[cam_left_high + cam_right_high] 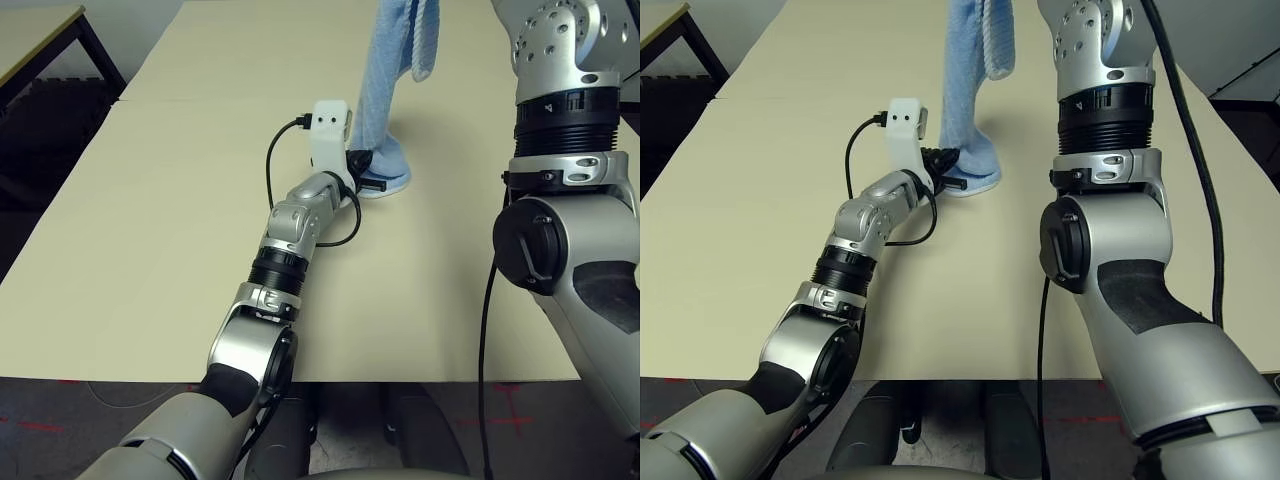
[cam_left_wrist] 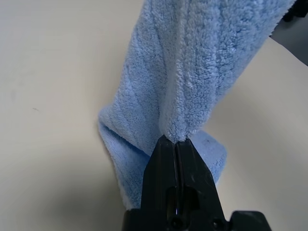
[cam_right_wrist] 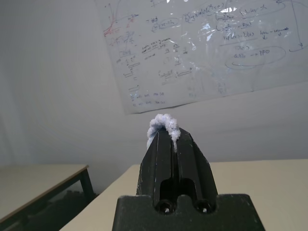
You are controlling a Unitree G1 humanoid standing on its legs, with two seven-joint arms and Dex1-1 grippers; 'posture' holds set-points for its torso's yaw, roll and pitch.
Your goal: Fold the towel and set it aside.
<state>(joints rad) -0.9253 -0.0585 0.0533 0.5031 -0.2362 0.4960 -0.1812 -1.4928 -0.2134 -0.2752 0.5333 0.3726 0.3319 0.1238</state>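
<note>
The beige table (image 1: 150,250) lies bare and open to the left of the left arm, and also between the two arms, so a gripper can pass freely there. Near the middle of the far part the towel (image 1: 385,90) hangs like a curtain down to the table surface, with the left gripper (image 2: 175,142) closed on its lower fold and a black cable (image 1: 272,160) looping beside the wrist. The raised right forearm (image 1: 1105,230) blocks the right side.
</note>
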